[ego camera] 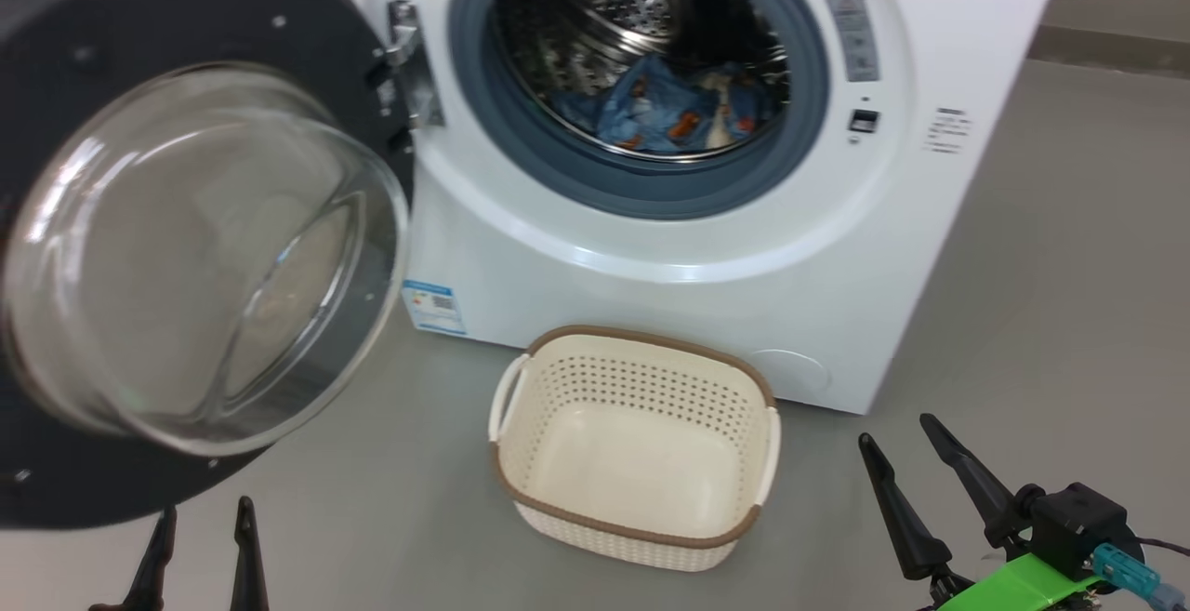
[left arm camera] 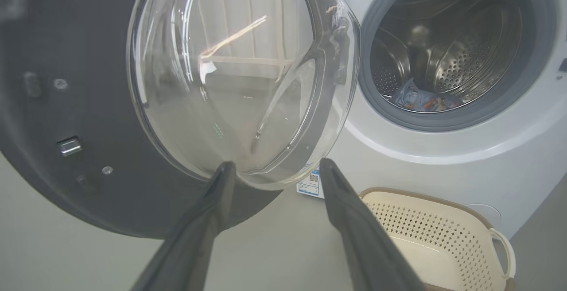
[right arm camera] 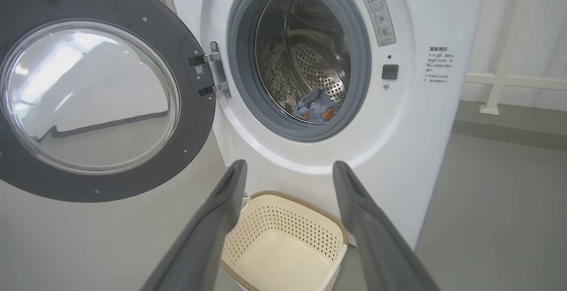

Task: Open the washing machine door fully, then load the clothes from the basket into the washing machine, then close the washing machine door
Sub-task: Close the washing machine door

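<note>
Since the small light-blue clothes with orange figures [ego camera: 669, 113] already lie inside the steel drum of the big white washing machine [ego camera: 651, 248], and the little cream basket with holes and a brown rim [ego camera: 641, 339] sits empty on the grey floor right in front of it, the loading part looks done. What is left, I think, is to shut the big round door with the black rim and bulgy glass window [ego camera: 195, 248]. It hangs wide open on the robot's left, swung out from its metal hinge [right arm camera: 215, 74].

The left gripper [ego camera: 206, 507] is low down just under the door, its two dark fingers spread wide with nothing between them. The right gripper [ego camera: 895, 430] is off to the right of the basket, also spread wide and holding nothing.

The next move likely needs the left gripper to hook round the door's far edge and swing it back until it clicks shut.

The left wrist view looks at the door from close up and adds a small shiny catch [left arm camera: 69, 146] on the dark rim. The right wrist view sees the hinge face on. The head view has both grippers together.
</note>
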